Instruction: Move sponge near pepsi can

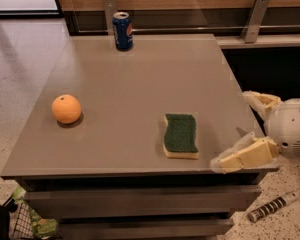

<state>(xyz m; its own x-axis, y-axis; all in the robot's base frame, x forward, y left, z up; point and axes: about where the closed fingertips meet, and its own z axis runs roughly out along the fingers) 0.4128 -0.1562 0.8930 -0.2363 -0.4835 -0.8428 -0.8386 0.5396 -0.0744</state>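
The sponge (180,135), dark green on top over pale yellow foam, lies flat near the front of the grey table (140,79), right of centre. The pepsi can (122,30) stands upright at the table's back edge, far from the sponge. My gripper (231,130) is at the table's front right corner, to the right of the sponge and apart from it. Its two pale yellow fingers (245,156) are spread open and hold nothing. One finger lies over the table's front right edge.
An orange (66,108) sits on the table's left side. Drawer fronts (140,201) run below the tabletop. A dark and white cylinder (272,206) lies on the floor at the lower right. A wire basket (17,224) stands at the lower left. Two metal brackets (255,16) stand against the back wall.
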